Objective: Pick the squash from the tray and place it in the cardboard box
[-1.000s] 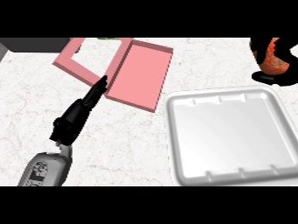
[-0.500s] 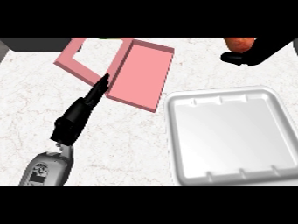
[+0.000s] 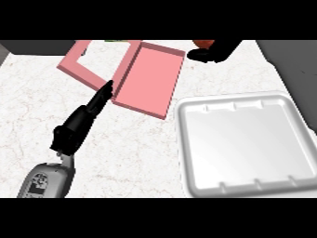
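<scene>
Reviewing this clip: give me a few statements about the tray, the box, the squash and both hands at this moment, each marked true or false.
1. The squash lies on the white tray. False: it is up near the view's top edge, in the right hand, with only a small orange-red part showing.
2. The right hand's fingers are curled round the squash. True.
3. The left hand is curled round the box's flap. False: its fingers are straight, pointing toward the pink box.
4. The pink box lies to the upper left of the tray. True.
5. The squash is already inside the box. False: it is beside the box's upper right corner, in the hand.
</scene>
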Robot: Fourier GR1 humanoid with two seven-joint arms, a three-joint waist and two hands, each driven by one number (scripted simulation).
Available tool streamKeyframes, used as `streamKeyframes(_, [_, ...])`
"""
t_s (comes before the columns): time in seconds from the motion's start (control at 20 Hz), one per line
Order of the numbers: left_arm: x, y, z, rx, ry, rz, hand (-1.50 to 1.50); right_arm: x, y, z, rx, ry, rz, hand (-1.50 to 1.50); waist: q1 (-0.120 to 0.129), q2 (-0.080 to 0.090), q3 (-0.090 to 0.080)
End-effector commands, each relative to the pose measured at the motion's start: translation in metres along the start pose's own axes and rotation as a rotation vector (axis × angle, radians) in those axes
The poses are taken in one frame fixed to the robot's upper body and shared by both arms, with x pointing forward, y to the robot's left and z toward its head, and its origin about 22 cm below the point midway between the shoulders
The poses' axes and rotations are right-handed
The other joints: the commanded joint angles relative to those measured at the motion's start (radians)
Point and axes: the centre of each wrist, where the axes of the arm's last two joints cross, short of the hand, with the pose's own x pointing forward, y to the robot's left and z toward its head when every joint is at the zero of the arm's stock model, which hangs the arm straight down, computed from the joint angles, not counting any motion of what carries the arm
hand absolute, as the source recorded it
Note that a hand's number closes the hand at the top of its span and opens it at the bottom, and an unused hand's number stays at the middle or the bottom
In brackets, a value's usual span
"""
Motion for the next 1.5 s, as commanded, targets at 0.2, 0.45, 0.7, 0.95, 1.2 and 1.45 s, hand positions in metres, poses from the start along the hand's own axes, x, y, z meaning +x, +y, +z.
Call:
streamKeyframes(0.2, [0.012,-0.016,-0.001,-0.013,-0.012,0.008,0.00,-0.017,0.039,-0.039,0.050,0.013,0.102,1.50,0.014,0.004,0.000])
streamKeyframes(0.45, [0.009,-0.025,-0.010,0.002,-0.010,0.016,0.00,-0.038,0.076,-0.030,0.070,0.036,0.129,1.50,0.003,0.004,0.000])
streamKeyframes(0.7, [0.006,-0.009,-0.003,-0.019,-0.009,0.017,0.00,-0.038,0.123,-0.062,0.151,0.167,0.017,1.50,0.019,0.007,0.000])
streamKeyframes(0.95, [0.016,0.001,-0.008,-0.007,-0.037,-0.016,0.00,-0.060,0.134,-0.037,0.239,0.241,-0.076,-1.50,0.034,0.015,0.000])
streamKeyframes(1.2, [0.007,-0.015,-0.007,-0.037,-0.022,-0.008,0.00,-0.061,0.148,-0.040,0.120,0.187,-0.280,-1.50,0.034,0.017,0.001])
streamKeyframes(1.45, [0.001,-0.010,-0.010,-0.019,-0.023,-0.007,0.00,-0.071,0.129,-0.023,-0.117,0.186,-0.512,-1.50,0.033,0.020,0.001])
